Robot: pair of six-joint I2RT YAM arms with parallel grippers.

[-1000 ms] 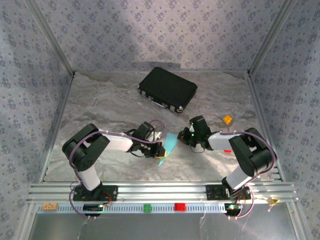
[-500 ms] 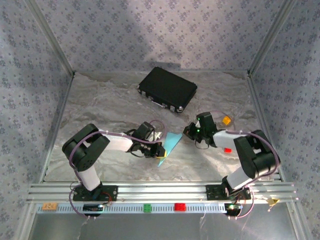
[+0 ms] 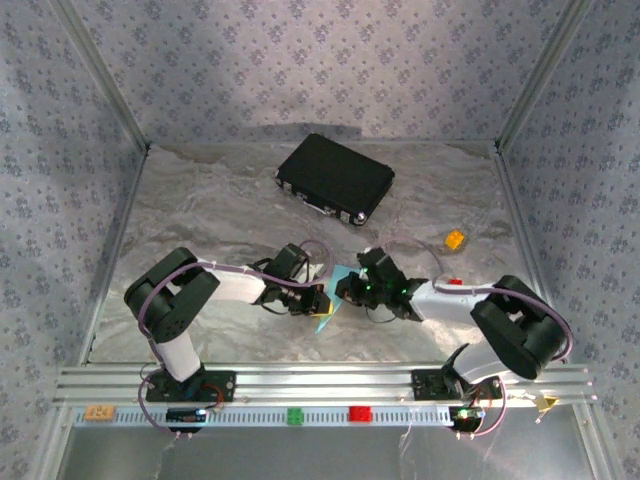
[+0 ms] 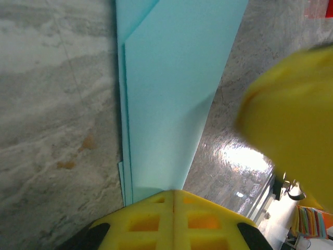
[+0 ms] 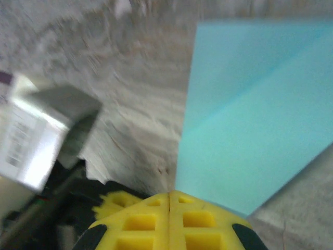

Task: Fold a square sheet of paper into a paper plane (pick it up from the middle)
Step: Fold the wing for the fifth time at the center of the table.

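centre desk [image 3: 200, 220]: crowded; left pincer [image 3: 322, 300] and right pincer [image 3: 345, 289] meet over folded paper plane [image 3: 328, 312]. far side: black case [image 3: 335, 178]. right: orange block [image 3: 455, 239]. left desk: open passage.

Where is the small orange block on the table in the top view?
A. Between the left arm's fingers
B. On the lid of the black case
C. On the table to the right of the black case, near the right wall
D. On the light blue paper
C: the orange block lies on the bare table, apart from and to the right of the black case, away from the blue paper.
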